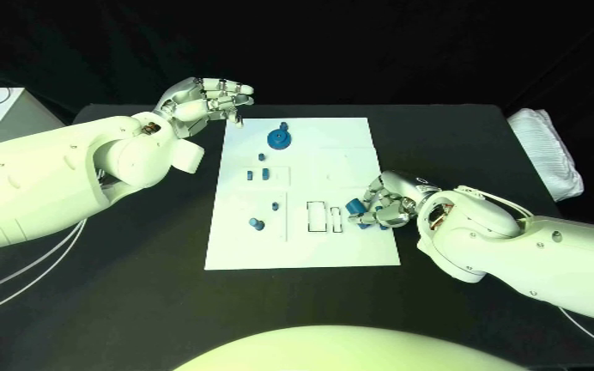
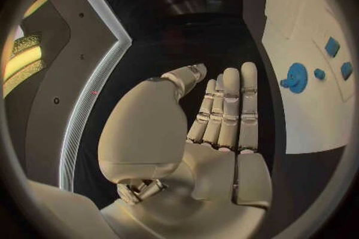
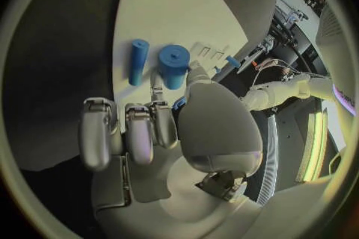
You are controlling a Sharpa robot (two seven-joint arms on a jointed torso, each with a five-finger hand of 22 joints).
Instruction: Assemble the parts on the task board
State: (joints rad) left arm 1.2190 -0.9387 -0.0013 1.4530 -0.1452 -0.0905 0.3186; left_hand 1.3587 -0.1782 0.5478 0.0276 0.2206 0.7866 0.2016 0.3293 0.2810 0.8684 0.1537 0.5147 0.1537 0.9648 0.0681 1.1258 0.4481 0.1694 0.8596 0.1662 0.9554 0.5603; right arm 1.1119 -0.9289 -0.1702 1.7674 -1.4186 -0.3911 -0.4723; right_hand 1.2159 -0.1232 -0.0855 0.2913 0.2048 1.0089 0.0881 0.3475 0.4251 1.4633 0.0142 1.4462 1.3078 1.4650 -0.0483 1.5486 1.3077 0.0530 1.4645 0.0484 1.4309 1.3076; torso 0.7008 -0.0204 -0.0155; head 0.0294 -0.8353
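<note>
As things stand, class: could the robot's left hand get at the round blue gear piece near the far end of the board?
Probably yes. The left hand hovers open beside the task board's far corner, and the gear piece lies close by with nothing between them. The right hand is busy elsewhere.

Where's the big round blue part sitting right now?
Head view: the big round blue part sits at the far end of the task board, just right of the left robot hand.

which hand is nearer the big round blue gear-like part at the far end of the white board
Left. The left hand hovers just beyond the board's far left corner, close to the round blue part; the right hand is at the board's right edge, nearer the robot.
</note>
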